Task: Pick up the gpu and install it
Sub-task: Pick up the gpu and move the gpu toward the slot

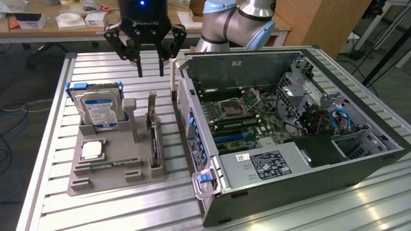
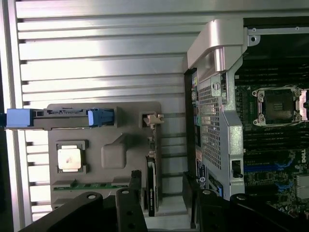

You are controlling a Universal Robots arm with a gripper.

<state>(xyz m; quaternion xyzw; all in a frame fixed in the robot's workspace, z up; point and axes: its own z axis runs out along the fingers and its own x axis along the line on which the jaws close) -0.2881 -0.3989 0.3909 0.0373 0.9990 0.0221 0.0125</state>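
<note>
The gpu stands on its long edge in a slot of the grey holder tray, its silver bracket end toward the far side. My gripper hangs above the far end of the card, well clear of it, fingers pointing down and open with nothing between them. In the wrist view the gpu appears as a thin dark strip seen from above, lying between my two black fingers, with my gripper open. The open computer case lies beside the tray, motherboard exposed.
The tray also holds a silver hard drive with a blue-white label, a CPU and a RAM stick. The case's raised side wall stands close to the gpu. All sits on a slatted metal table.
</note>
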